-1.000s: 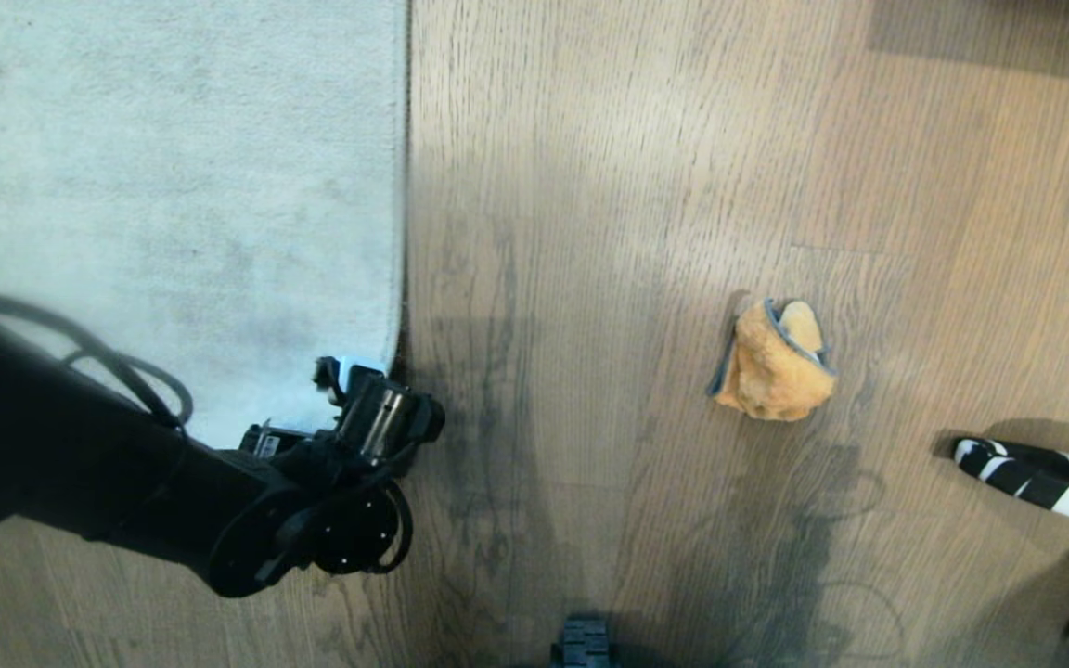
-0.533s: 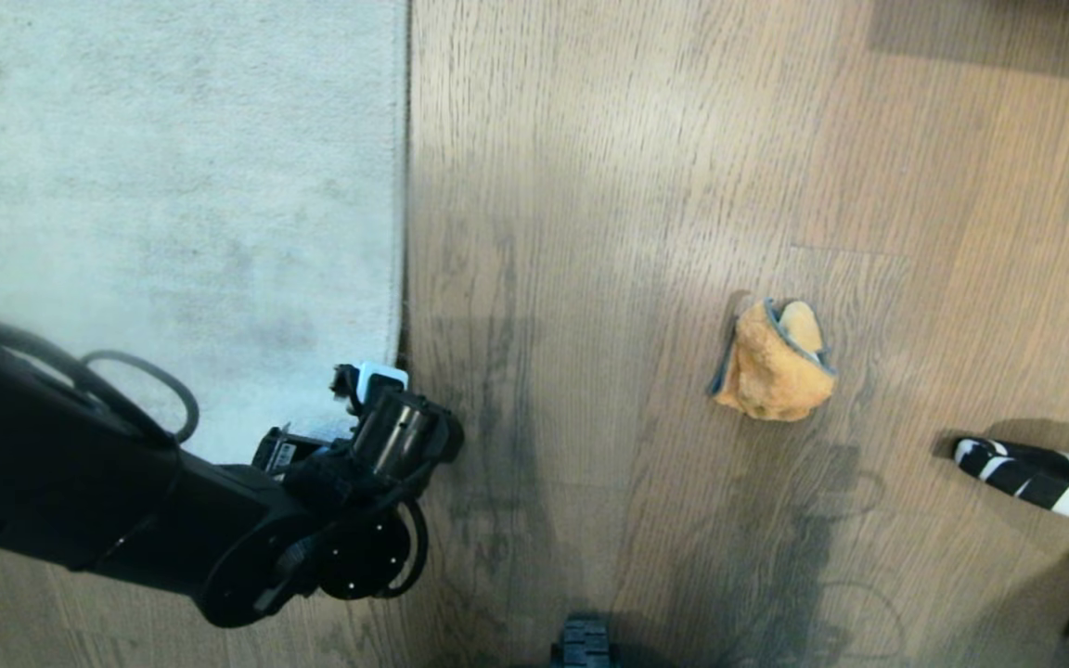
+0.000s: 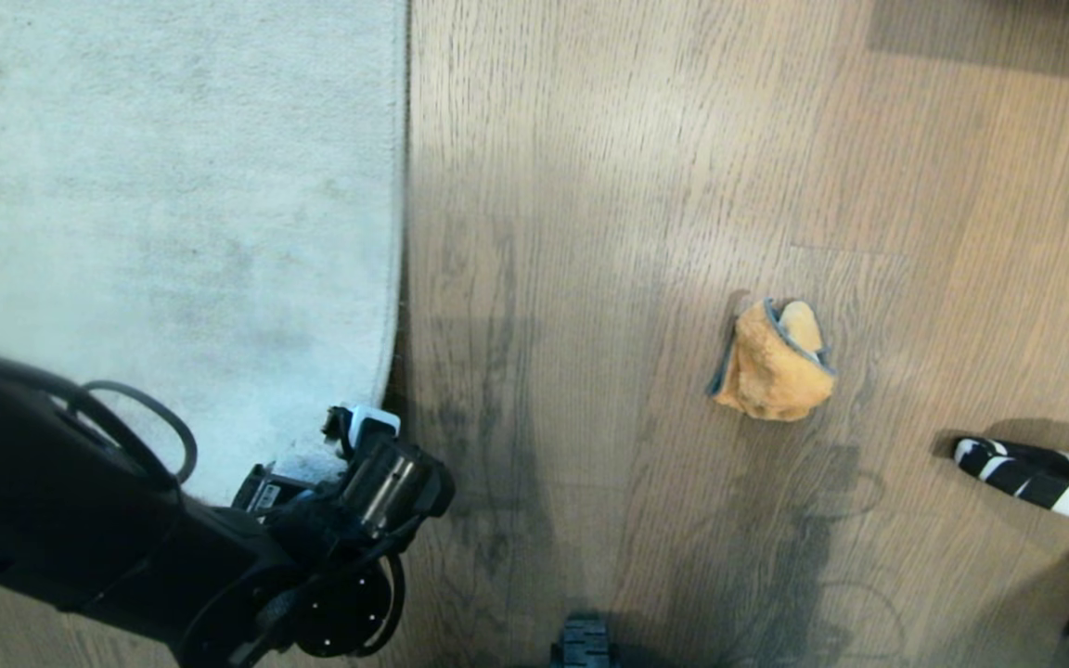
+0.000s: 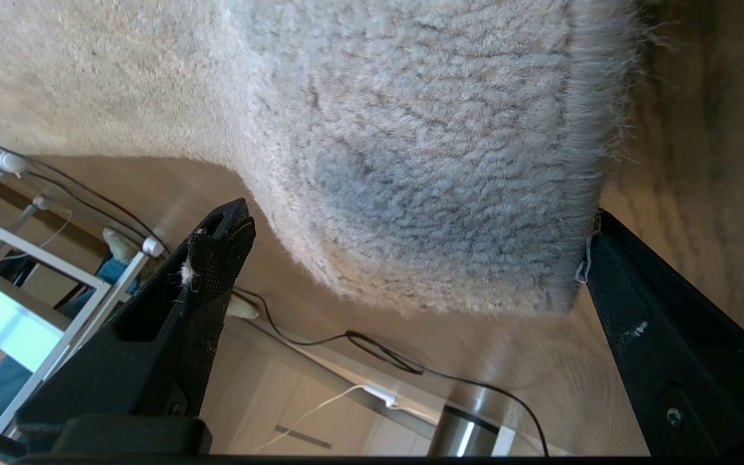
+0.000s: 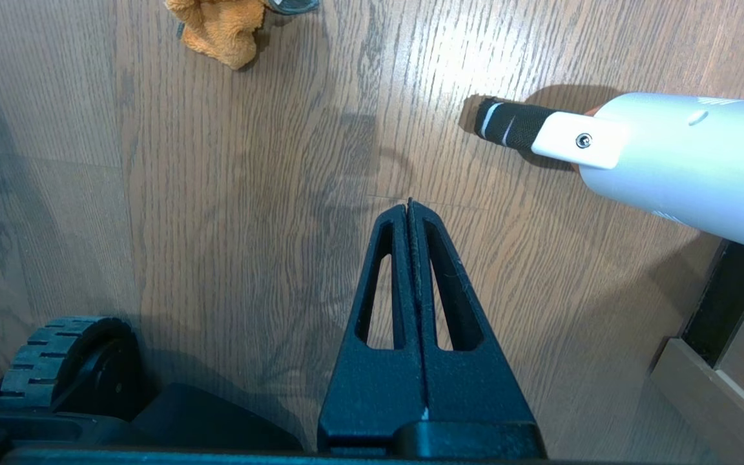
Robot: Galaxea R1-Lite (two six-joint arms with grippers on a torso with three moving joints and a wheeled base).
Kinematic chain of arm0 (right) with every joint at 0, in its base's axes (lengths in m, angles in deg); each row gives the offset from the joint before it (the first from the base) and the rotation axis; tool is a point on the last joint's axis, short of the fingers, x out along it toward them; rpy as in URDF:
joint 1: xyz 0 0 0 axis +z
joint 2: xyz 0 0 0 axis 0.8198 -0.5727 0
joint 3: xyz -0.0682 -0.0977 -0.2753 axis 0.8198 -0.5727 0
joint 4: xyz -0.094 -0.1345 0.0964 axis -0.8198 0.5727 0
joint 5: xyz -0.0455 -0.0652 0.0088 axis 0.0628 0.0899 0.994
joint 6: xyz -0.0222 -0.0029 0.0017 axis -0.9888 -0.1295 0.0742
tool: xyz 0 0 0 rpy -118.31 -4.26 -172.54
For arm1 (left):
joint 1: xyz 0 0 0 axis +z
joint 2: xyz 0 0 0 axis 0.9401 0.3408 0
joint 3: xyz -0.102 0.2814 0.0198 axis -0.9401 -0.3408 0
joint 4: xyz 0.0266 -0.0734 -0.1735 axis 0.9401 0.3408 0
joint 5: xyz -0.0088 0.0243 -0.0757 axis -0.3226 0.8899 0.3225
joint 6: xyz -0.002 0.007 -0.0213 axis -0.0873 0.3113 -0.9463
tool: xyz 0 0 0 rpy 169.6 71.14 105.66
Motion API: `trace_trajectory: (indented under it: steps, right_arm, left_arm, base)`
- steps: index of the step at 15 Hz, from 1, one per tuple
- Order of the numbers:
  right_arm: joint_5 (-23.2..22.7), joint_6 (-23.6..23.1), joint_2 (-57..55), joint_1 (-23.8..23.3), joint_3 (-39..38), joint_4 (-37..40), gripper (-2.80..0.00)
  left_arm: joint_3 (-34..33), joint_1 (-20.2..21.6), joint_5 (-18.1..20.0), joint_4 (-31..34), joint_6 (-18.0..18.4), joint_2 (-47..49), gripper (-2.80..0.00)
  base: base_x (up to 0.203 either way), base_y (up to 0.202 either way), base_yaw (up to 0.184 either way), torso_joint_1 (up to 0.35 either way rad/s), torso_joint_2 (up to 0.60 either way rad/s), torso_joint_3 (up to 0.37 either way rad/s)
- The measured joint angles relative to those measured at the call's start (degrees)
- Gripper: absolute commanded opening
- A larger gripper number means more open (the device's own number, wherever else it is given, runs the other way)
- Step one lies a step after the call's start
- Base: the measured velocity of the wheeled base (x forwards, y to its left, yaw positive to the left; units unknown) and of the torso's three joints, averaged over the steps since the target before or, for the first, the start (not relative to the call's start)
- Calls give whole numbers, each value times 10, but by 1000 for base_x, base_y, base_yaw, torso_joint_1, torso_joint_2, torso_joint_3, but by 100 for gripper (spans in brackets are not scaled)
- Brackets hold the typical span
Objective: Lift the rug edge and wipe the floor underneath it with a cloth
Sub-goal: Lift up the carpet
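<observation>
Orange cloth (image 3: 773, 362): one; rug edge (image 3: 395, 278): one.

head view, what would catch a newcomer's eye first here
The fluffy orange cloth lying alone on the wood-grain floor, right of centre, stands out most. Next comes the big pale rug filling the upper left, with the black left gripper at its rounded near corner, fingers spread wide on either side of the rug edge in the left wrist view. A black-and-white striped pole pokes in from the right edge.
</observation>
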Motion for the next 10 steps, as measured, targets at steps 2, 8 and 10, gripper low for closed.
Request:
trace_trajectory:
  steps: [2, 8, 10]
  right_arm:
    - [0, 0, 0, 0, 0, 0, -280]
    - [0, 0, 0, 0, 0, 0, -280]
    - [0, 0, 0, 0, 0, 0, -280]
  left_arm:
    - [-2, 6, 1, 0, 0, 1, 0]
    - [3, 11, 1, 2, 8, 8, 0]
    - [9, 11, 1, 1, 10, 9, 0]
  base:
    - [0, 0, 0, 0, 0, 0]
    - [0, 0, 0, 0, 0, 0]
    - [0, 0, 0, 0, 0, 0]
